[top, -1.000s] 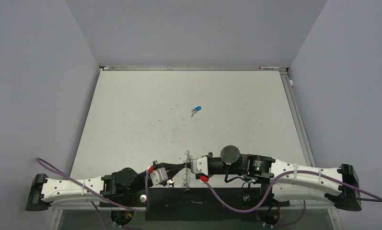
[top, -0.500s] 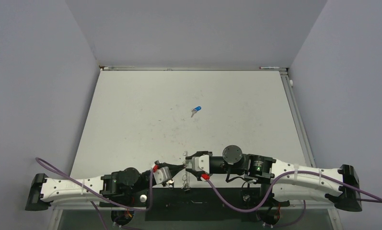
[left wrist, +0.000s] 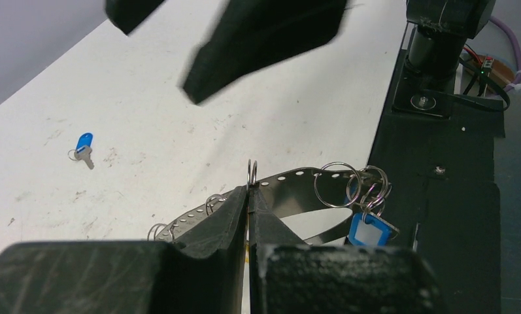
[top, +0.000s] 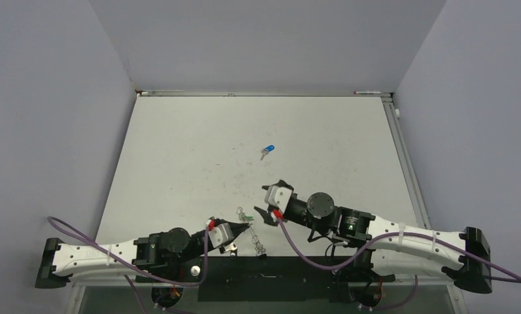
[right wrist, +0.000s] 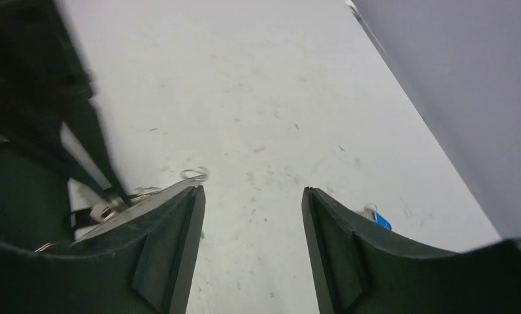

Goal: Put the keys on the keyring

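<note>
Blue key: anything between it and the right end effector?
Nothing. Top view shows only bare, scuffed table between the blue key and the open right end effector.

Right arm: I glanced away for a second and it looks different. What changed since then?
The right gripper pulled away from the keyring, upward in the top view. Its jaws are now open, so it seems to have let go. The left gripper stays shut on the keyring, which has tilted a little. The blue key lies where it was.
</note>
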Tool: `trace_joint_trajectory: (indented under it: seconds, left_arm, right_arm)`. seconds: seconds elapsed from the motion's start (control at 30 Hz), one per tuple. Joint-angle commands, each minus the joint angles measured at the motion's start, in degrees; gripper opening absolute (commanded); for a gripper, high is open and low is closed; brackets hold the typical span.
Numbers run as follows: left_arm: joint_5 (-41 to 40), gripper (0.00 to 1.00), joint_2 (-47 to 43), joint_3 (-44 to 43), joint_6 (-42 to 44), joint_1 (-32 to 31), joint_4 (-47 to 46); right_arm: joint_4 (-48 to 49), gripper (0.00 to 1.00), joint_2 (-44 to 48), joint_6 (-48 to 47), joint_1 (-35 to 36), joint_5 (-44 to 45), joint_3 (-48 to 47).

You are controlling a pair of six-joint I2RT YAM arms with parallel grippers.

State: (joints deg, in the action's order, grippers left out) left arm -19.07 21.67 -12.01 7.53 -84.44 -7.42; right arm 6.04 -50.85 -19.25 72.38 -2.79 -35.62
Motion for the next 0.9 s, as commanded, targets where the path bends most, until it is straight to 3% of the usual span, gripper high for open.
trace_joint_trajectory:
  seconds: [0.0,0.17,0.27,0.43,0.67,0.77,0.87]
  left_arm:
    - [-1.8,0.00,0.1,-4.1,-2.3,-0.4,-0.4]
    - [-2.8,0.00,0.8,-4.4,-4.6,-0.4,1.4]
    - [-3.4,0.00,2.2,-5.2,-6.6,-0.6,3.2]
    - [-2.8,0.00,2.7,-7.7,-11.7,-1.0,7.2]
    - [-5.1,0.00,3.3,-15.4,-18.9,-2.8,18.8]
    - [-5.6,0.00,3.5,-20.0,-22.0,-2.9,26.7]
    - [-6.6,0.00,3.3,-25.6,-24.3,-2.9,35.4]
  right_arm:
    - [3.1,0.58,-6.4,17.4,-9.6,15.5,-6.1]
    - [-12.8,0.53,-22.2,30.5,-19.7,20.3,-21.0]
    - [-13.9,0.52,-28.5,34.9,-20.9,22.8,-25.0]
    - [-15.4,0.52,-39.1,41.4,-24.6,19.5,-30.8]
    - [-21.6,0.47,-53.2,40.2,-29.0,12.5,-43.6]
    - [-22.0,0.39,-56.6,35.3,-29.4,10.6,-47.4]
    - [-21.9,0.38,-59.0,29.9,-30.1,6.2,-49.7]
